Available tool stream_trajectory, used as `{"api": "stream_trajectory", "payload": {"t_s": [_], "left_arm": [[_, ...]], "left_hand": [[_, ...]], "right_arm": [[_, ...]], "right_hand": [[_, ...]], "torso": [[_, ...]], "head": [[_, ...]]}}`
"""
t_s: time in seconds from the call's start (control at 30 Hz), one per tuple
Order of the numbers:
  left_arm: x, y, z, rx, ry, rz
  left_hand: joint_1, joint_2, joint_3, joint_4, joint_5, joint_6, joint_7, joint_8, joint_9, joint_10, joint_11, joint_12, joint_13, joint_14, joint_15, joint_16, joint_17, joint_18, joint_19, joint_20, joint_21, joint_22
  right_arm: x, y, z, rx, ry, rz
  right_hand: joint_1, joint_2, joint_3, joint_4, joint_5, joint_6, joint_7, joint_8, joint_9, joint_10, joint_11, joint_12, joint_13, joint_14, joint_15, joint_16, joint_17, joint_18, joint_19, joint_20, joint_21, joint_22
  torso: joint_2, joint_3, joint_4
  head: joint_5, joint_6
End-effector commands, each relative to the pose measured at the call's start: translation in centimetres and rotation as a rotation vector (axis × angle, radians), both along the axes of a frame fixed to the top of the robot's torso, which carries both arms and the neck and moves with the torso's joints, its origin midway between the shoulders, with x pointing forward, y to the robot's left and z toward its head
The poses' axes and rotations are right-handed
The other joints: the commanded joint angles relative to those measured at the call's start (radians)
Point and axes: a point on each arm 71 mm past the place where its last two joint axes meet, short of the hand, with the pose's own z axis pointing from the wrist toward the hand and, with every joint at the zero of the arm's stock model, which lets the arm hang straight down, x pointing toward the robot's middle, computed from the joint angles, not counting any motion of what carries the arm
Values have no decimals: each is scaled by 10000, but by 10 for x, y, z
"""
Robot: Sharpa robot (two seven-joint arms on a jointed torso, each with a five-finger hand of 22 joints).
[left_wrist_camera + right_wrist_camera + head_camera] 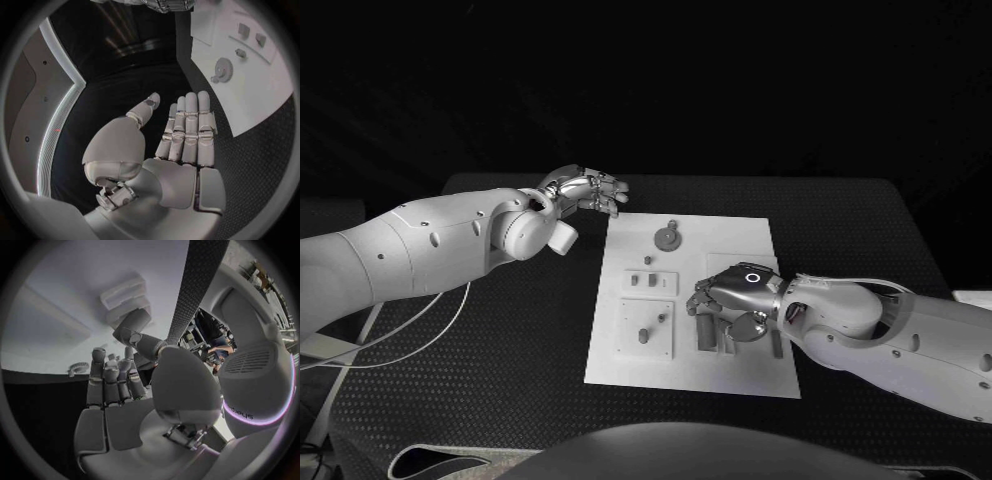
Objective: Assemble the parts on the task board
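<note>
Right hand (pixel 737 296), nearest the head camera, reaches in over the right half of the task board (pixel 733 380), palm down, fingers curled toward the raised fixtures beneath it; whether those fingers are closed on a part or merely resting there cannot be told from any view; the right wrist view shows the same hand (pixel 115 390) with fingers held side by side and bent, the thumb reaching toward pale ridged blocks on the board, nothing plainly caught between them; no lettering can be read on the board or its parts.

White task board lies flat on the black surface (pixel 488 400), its long axis running away from the robot; a round gear-like part (pixel 669 238) sits near the far end, close to the board's middle line; below it a small square plate with pegs (pixel 651 282) rests on the board's left half, and nearer still a second plate (pixel 648 330) carries a short upright piece; dark slotted fixtures lie beside and partly under the right hand.

Left hand (pixel 586 190) hovers above the surface just off the board's far left corner, well apart from the parts; the left wrist view shows this hand (pixel 181 135) empty, fingers straight and together, thumb spread away from them, with the gear-like part (pixel 222 69) on the board beyond.
</note>
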Motion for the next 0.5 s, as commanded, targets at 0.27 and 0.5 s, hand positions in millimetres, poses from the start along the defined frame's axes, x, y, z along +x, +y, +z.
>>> {"api": "stream_trajectory", "payload": {"t_s": [0.27,0.5], "left_arm": [[-1,-3,1,-127,14,-148],[-1,-3,0,-126,36,-164]], "left_hand": [[-97,25,-17,67,28,-100,-4,35,-14,-40,56,-61,-14,36,47,-42,21,105,16,-2,-36,17],[-97,24,-18,67,28,-102,-3,36,-16,-42,57,-61,-15,36,47,-45,26,105,15,-2,-37,18]], "right_arm": [[0,1,-13,-1051,67,-71],[-5,5,-15,-915,290,203]], "right_hand": [[-31,-228,66,-19,20,-566,-293,-60,-306,-796,360,-139,-380,-775,335,-20,-187,44,-641,309,-521,-166],[39,-40,-6,-45,19,-186,-96,301,-231,-887,480,54,-483,-841,475,142,-215,58,-604,350,-534,-166]], "torso": [[6,3,8],[2,-6,8]], "head": [[12,-15],[4,-42]]}}
